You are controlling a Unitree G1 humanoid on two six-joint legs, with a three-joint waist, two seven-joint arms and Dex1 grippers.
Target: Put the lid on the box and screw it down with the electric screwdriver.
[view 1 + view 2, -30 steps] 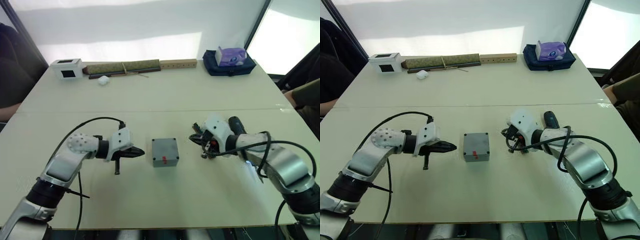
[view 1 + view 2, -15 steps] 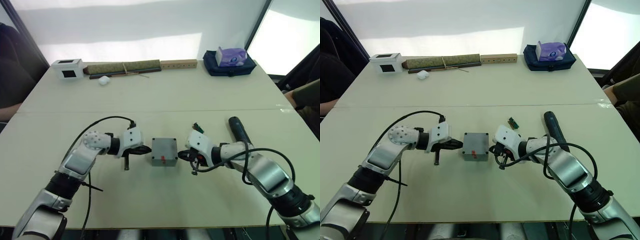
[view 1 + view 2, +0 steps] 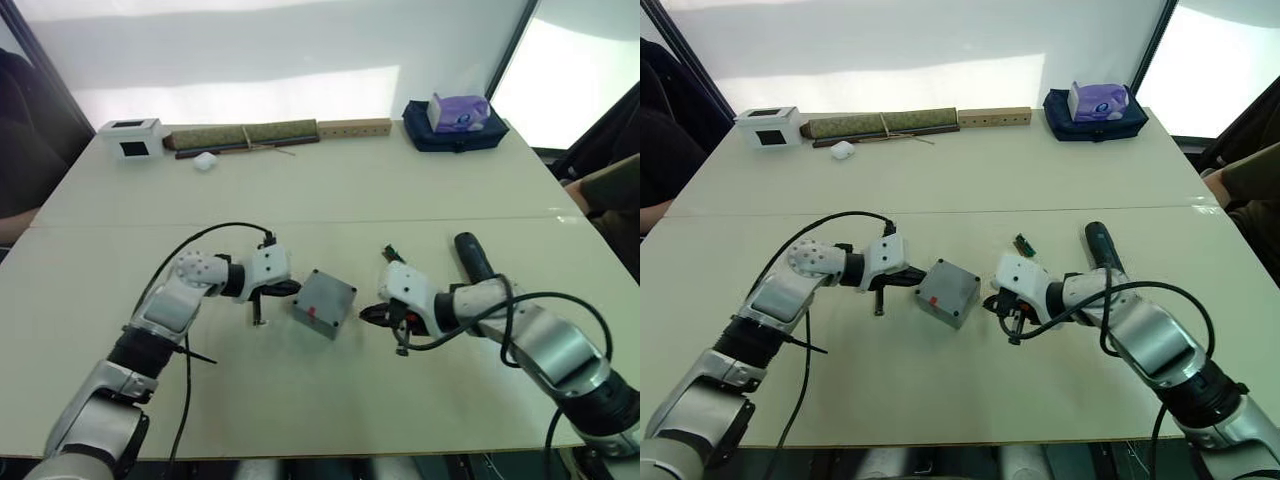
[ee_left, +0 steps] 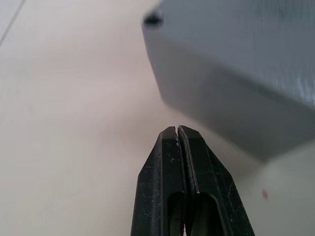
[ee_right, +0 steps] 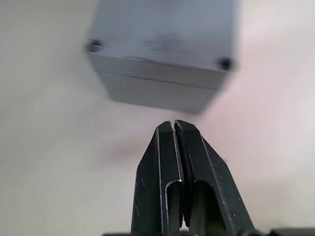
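The grey box (image 3: pixel 325 303) sits mid-table, turned corner-on, its red mark facing me. The lid (image 5: pixel 162 34) lies on top of it, with a seam and dark screw holes at the corners visible in the right wrist view. My left gripper (image 3: pixel 295 288) is shut, its tip at the box's left edge; contact cannot be told. My right gripper (image 3: pixel 368 315) is shut too, a short way off the box's right side. The electric screwdriver (image 3: pixel 470 256) lies on the table behind my right forearm, held by nothing.
A small green part (image 3: pixel 390 253) lies between the box and the screwdriver. Along the far edge stand a white box with a black window (image 3: pixel 133 138), a rolled mat (image 3: pixel 245 133), a wooden bar (image 3: pixel 355 127) and a purple tissue box (image 3: pixel 455 110). People sit at both sides.
The box has turned from square-on to corner-on and slid slightly. My left gripper reached in to its left edge. My right gripper came from beside the small green part to the box's right side.
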